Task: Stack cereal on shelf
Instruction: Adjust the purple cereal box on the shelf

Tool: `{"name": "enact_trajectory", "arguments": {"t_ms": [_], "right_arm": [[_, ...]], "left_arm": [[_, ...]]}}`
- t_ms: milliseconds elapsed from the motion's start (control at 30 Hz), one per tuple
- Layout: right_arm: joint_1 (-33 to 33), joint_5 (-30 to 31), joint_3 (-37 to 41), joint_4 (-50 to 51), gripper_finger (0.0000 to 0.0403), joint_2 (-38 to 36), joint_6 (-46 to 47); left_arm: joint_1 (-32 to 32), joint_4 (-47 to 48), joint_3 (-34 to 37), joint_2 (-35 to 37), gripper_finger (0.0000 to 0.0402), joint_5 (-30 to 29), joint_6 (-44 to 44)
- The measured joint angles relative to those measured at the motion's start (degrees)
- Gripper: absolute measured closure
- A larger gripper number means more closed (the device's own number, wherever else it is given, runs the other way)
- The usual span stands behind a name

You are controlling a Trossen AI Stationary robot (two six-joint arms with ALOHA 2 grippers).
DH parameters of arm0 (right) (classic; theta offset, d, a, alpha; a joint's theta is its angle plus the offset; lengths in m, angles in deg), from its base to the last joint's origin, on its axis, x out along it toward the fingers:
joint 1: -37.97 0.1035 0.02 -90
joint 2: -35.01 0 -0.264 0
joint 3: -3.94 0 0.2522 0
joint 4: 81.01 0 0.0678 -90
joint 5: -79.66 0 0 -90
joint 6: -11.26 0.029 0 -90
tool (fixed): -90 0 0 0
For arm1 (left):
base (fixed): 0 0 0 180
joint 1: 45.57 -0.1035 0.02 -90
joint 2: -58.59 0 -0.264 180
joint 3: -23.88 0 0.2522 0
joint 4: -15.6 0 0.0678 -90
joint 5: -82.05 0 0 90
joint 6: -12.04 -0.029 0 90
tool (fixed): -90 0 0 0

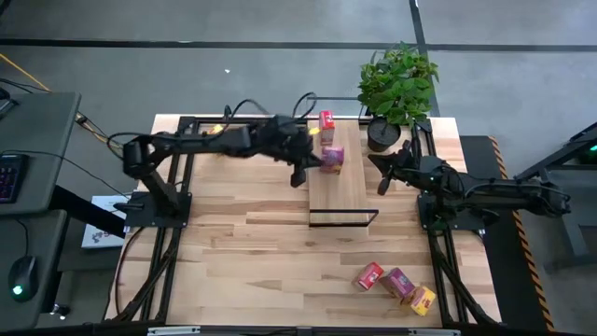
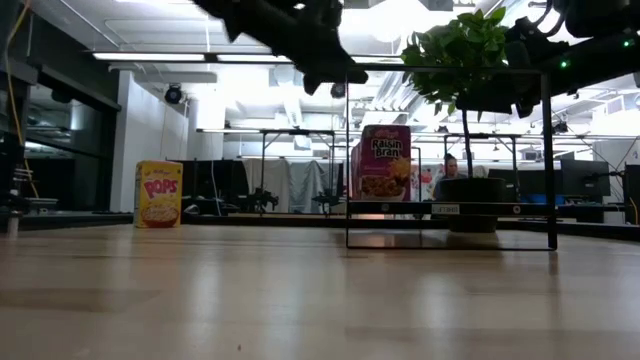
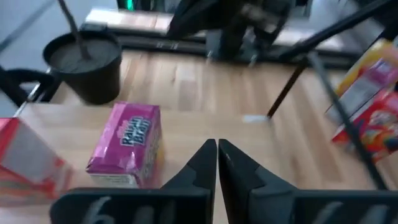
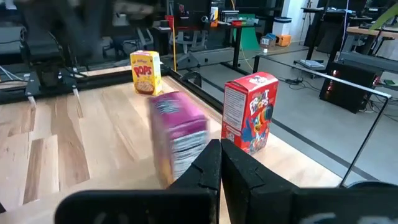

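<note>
The shelf (image 1: 347, 191) is a light plank with a black frame, at the middle of the table. A red cereal box (image 1: 326, 120) and a pink-purple one (image 1: 332, 157) stand upright on its far part; both also show in the left wrist view, pink-purple (image 3: 127, 146) and red (image 3: 25, 158). A yellow box (image 2: 158, 193) stands on the table at the far left. My left gripper (image 3: 217, 155) is shut and empty, just left of the pink-purple box. My right gripper (image 4: 219, 155) (image 1: 384, 177) is shut and empty, right of the shelf.
A red box (image 1: 368, 276), a pink-purple box (image 1: 399, 283) and a yellow box (image 1: 423, 300) lie on the table at the near right. A potted plant (image 1: 396, 89) stands at the far right, close to my right arm.
</note>
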Motion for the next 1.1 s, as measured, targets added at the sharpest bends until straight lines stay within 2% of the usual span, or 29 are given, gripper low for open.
{"name": "enact_trajectory", "arguments": {"t_ms": [100, 200, 333, 500, 667, 867, 1100], "right_arm": [[0.0, 0.02, 0.0, -0.31, 0.0402, 0.38, 0.0], [-0.01, 0.11, 0.0, -0.79, 0.0402, 0.56, 0.17], [-0.01, 0.0, 0.0, -1.61, 0.0402, 1.03, 0.4], [-0.02, -1.38, 0.0, -2.56, 0.0402, 1.89, 0.41], [-0.02, -0.39, 0.0, -3.35, 0.0402, 2.78, 0.42], [-0.02, -0.33, 0.0, -3.6, 0.0402, 3.4, 0.17], [-0.01, -0.26, 0.0, -4.11, 0.0402, 3.68, 0.03]], "left_arm": [[1.42, -15.98, 10.67, 2.04, 0.0398, -0.42, 4.97], [1.97, -28.62, 19.28, 0.66, 0.0401, -3.4, 10.16], [1.82, -36.71, 24.19, -3.66, 0.0401, -8.86, 14.15], [0.79, -40.43, 23.01, -10.72, 0.0401, -9.95, 15.04], [-0.01, -41.73, 19.12, -15.21, 0.0401, -5.77, 15.58], [-1.24, -41.17, 17.66, -16.58, 0.0401, -6.93, 11.85], [-5.77, -41.14, 17.65, -16.58, 0.0401, -7.69, 10.35]]}}
